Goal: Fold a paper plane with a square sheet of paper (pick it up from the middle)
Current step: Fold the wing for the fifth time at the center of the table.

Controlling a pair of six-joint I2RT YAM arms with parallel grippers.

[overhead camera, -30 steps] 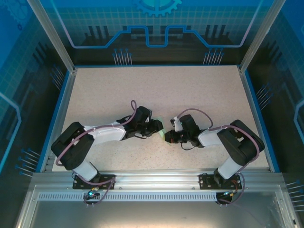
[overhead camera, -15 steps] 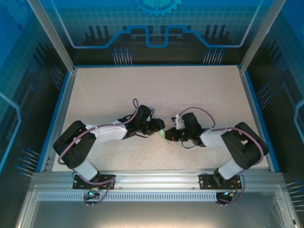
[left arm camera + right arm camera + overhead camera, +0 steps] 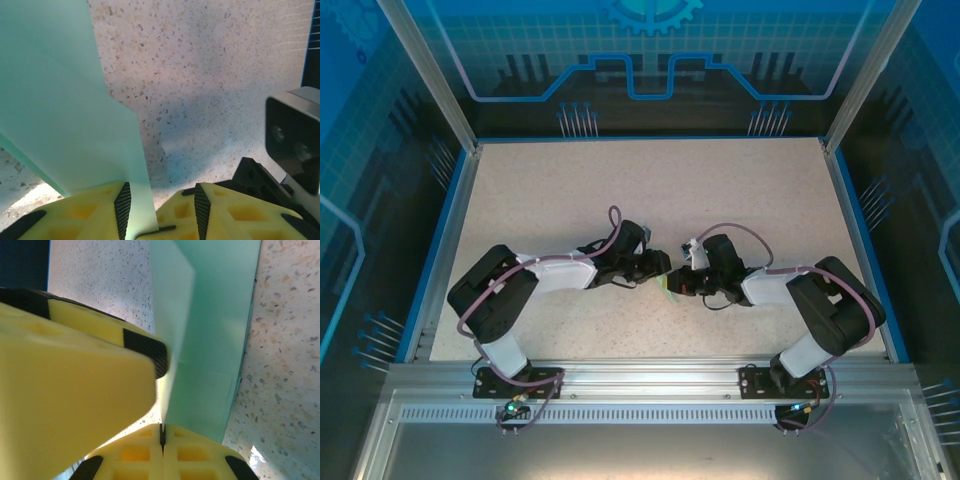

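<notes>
The paper (image 3: 667, 288) was held off the desk (image 3: 650, 190) near its middle, between the two wrists, and from above it showed as a thin pale green sliver. A second earlier it had shown there as a broader pale patch.

The left arm (image 3: 555, 272) had swung inward. Its elbow, which had been near the desk's left edge, was now closer to the centre, and its wrist sat a little farther up the desk. The right arm (image 3: 770, 288) had changed less. Its wrist had edged slightly up the desk over the second and had hardly moved in the last half of it.

In the left wrist view the left fingers (image 3: 90, 215) stood apart, with speckled desk visible in the gap between their black pads. The paper (image 3: 60, 115) ran down into that gap and lay against one pad. It stayed clear of the other pad, so it was not pinched. The right wrist's camera housing (image 3: 295, 140) was close by at the right edge.

In the right wrist view the right fingers (image 3: 135, 455) were pressed together, clamped on the bottom edge of the paper (image 3: 215, 330). The paper rose from the seam as a folded, layered strip. One of the left fingers (image 3: 75, 390) loomed just beside it, its black tip touching or nearly touching the paper's near layer.
</notes>
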